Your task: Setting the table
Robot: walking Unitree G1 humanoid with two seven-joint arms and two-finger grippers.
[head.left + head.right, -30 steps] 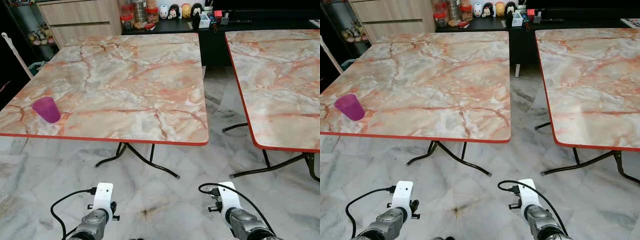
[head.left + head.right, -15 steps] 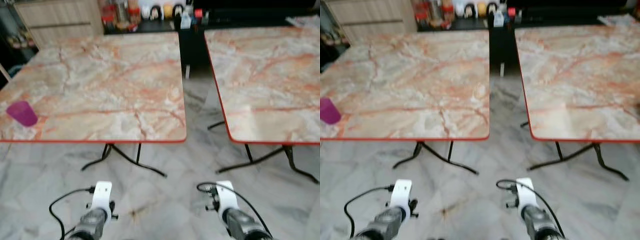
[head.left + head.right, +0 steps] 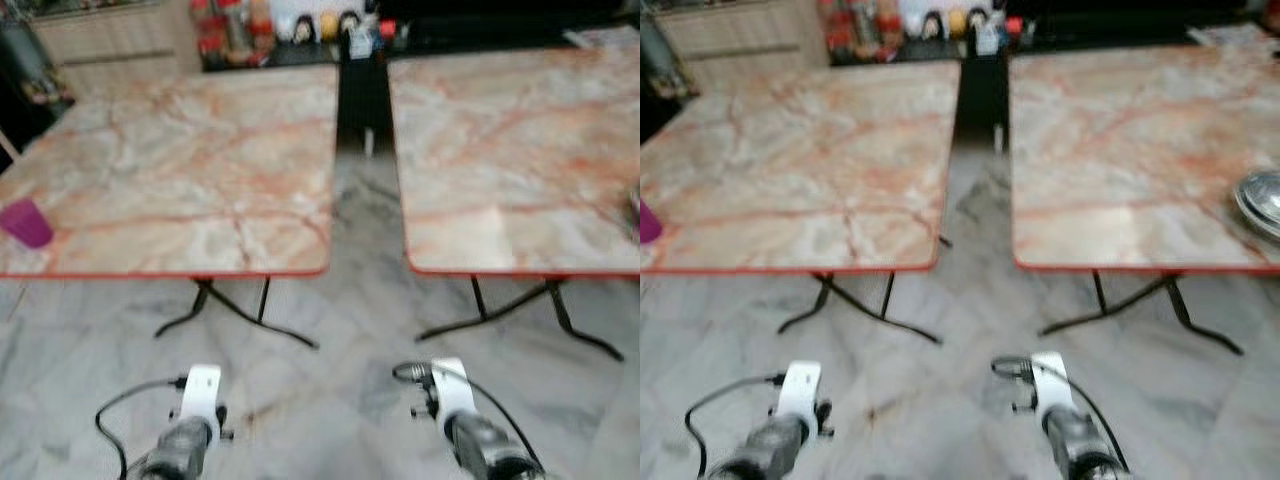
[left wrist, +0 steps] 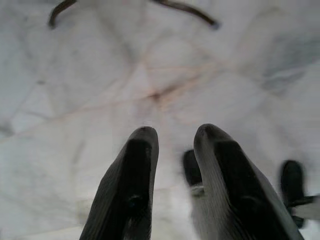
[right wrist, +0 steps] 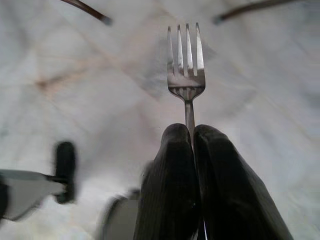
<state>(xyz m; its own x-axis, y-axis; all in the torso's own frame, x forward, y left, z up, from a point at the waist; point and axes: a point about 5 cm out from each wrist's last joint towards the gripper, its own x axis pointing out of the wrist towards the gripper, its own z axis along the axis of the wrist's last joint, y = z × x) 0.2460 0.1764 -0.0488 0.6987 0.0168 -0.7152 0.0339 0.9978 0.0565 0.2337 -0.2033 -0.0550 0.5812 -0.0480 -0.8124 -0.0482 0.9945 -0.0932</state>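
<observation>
Fingers of the right gripper [image 5: 192, 132] pinch a fork [image 5: 186, 60] by its handle, tines outward over the marble floor [image 3: 340, 320], while the left gripper [image 4: 172, 137] hangs empty, slightly parted, before two marble tables [image 3: 180, 160], a purple cup [image 3: 26, 221] near the left one's front left corner.

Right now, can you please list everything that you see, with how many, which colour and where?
tables: two, pink and orange marble pattern with red edges, side by side ahead, a gap between them
cup: one, purple, near the front left corner of the left table
metal dish: one, silver, at the right edge of the right table
jars and small figures: several, mixed colours, blurred, on the dark counter behind the tables
cabinet: one, light wood, back left
floor: grey marble tiles
fork: one, silver, prongs pointing away from the right gripper
left gripper: black fingers apart, empty, high over the floor
right gripper: black fingers closed on the fork handle
</observation>
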